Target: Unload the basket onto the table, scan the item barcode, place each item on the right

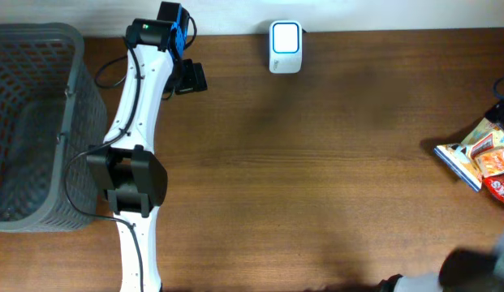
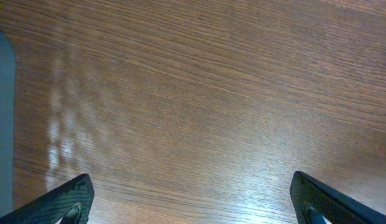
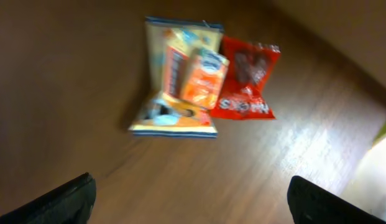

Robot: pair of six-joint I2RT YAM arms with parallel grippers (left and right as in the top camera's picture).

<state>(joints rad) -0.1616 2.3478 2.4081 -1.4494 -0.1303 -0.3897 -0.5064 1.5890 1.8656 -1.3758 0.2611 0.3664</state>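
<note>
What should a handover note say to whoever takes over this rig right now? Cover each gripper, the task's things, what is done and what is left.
Left gripper: open, holding nothing, over bare table beside the grey basket.
Right gripper: open, holding nothing, above the snack packets.
Items: the snack packets lie in a small overlapping pile at the table's right edge, with an orange pack on a yellow one and a red one beside them. The white scanner stands at the far edge.
Done: nothing that shows; no item is at the scanner.
Left: pick one packet, present its barcode to the scanner.
</note>
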